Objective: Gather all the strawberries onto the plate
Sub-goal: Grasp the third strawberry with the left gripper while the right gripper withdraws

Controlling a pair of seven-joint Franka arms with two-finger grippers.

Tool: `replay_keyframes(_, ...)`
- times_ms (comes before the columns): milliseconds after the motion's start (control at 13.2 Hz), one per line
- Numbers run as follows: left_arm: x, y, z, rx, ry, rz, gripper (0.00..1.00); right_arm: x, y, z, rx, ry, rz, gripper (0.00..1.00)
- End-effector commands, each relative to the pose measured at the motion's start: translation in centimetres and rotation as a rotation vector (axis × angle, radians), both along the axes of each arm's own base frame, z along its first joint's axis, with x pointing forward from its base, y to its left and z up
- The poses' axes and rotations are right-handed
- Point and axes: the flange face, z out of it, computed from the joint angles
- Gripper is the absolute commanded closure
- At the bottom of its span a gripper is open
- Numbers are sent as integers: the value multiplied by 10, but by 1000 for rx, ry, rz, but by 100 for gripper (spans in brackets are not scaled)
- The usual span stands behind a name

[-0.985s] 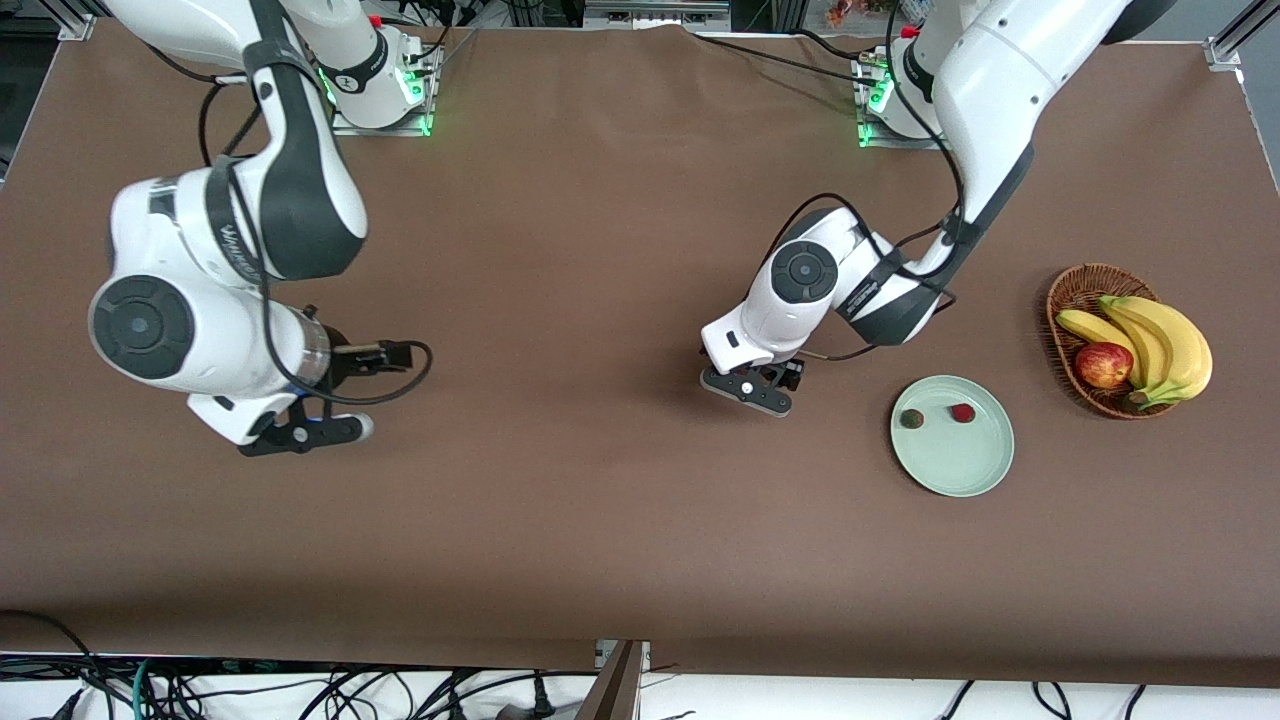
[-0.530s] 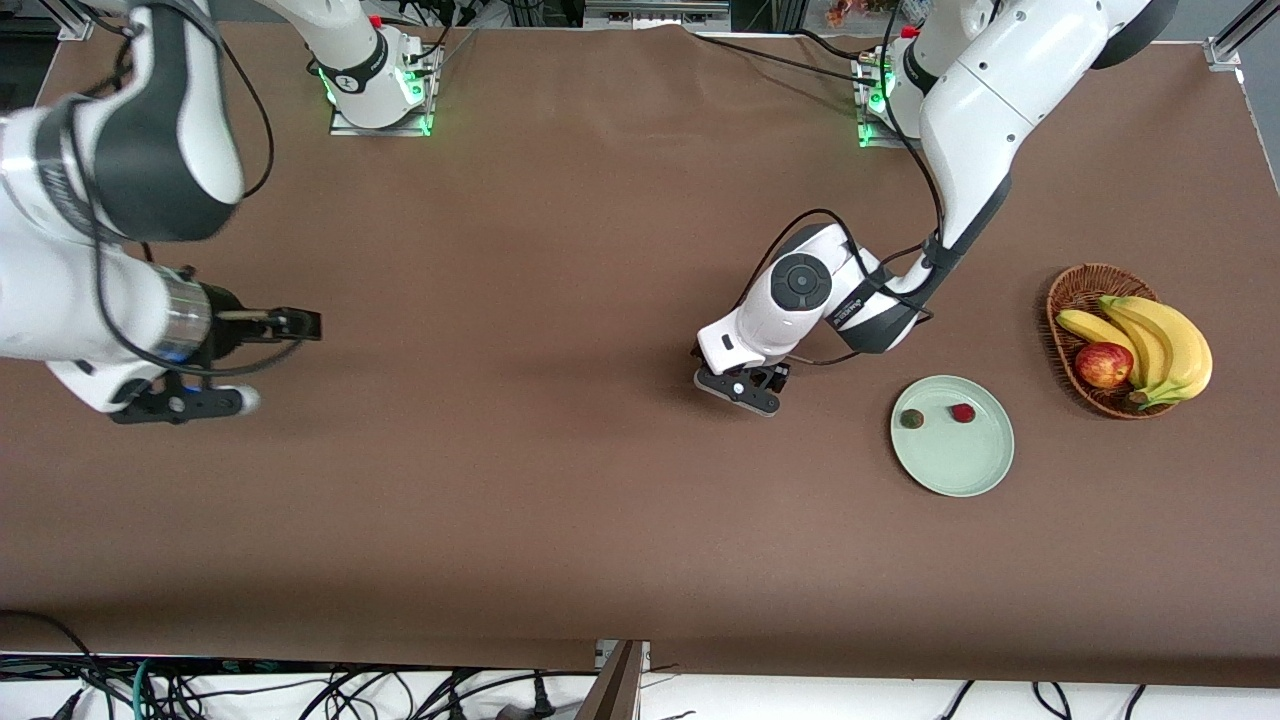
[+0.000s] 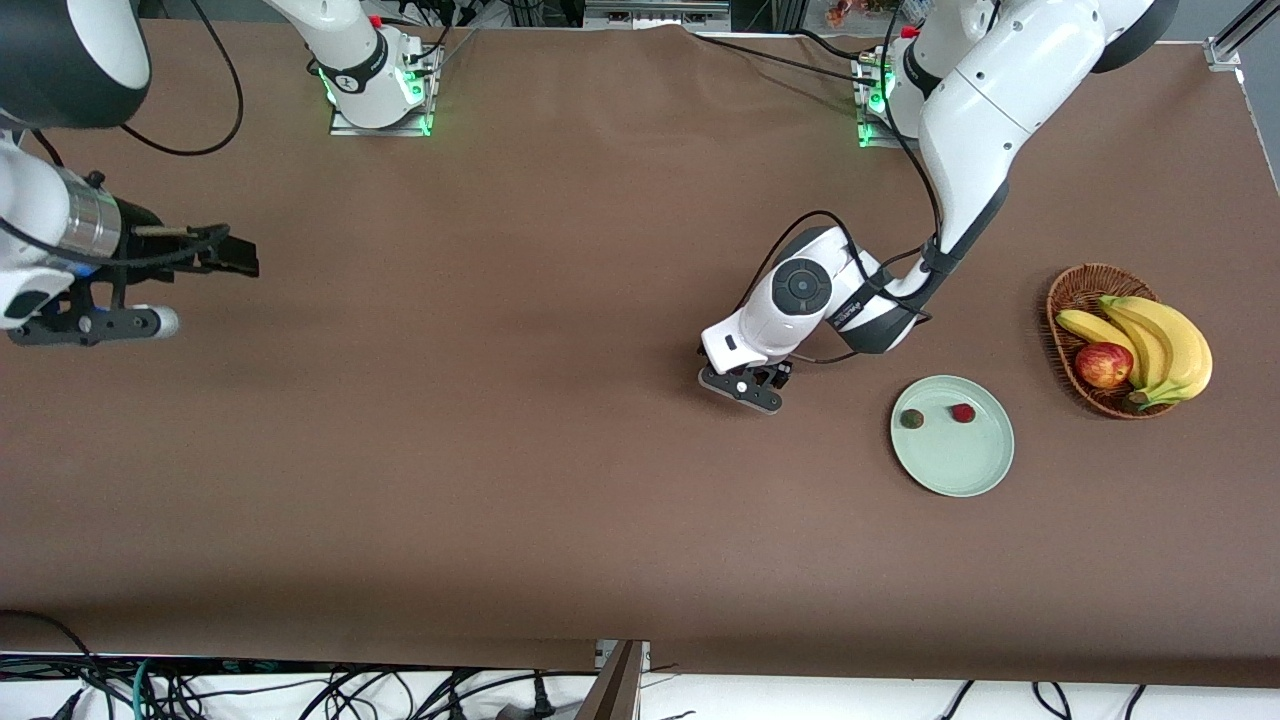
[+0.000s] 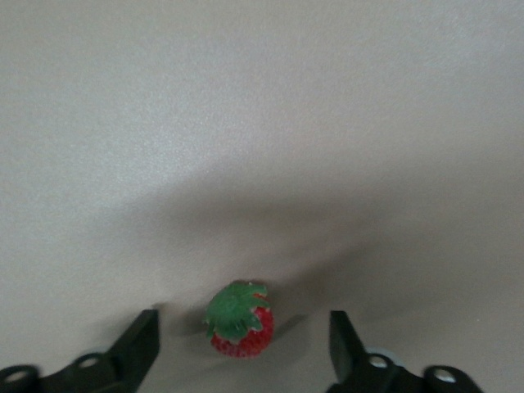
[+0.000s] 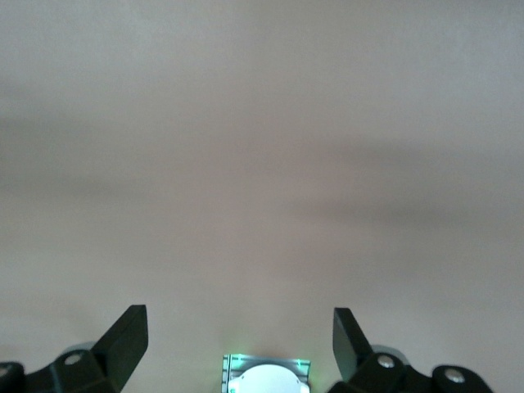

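Note:
One strawberry [image 4: 239,321], red with a green cap, lies on the brown table between the fingers of my left gripper [image 4: 244,319]. The gripper is open, with a gap to the berry on each side. In the front view my left gripper [image 3: 742,388] is low on the table beside the plate, and it hides that berry. The pale green plate [image 3: 960,470] holds two strawberries: a red one [image 3: 962,412] and one that shows dark green [image 3: 911,418]. My right gripper [image 3: 92,324] hangs open and empty over the right arm's end of the table.
A brown wicker basket [image 3: 1083,285] with bananas [image 3: 1160,345] and a red apple [image 3: 1103,365] stands beside the plate at the left arm's end of the table. The right arm's base [image 5: 266,378] shows between the right fingers.
The right arm has swung away toward its own end of the table with its gripper open. The left gripper has come down low beside the plate.

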Motion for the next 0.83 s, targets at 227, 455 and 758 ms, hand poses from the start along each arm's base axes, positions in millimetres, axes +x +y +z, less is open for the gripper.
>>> replay_keyframes(227,5,5,12,4,-36,-18,93,-52,-19,27,-10,-48,-8,0)
replay_keyframes(455,18,23,51,78,-50,-46,97,-55,-18,41,-9,-90,-8,0)
replay_keyframes(758,63,113,84,117,-77,-247,96,-48,-33,44,-5,-77,-26,0)
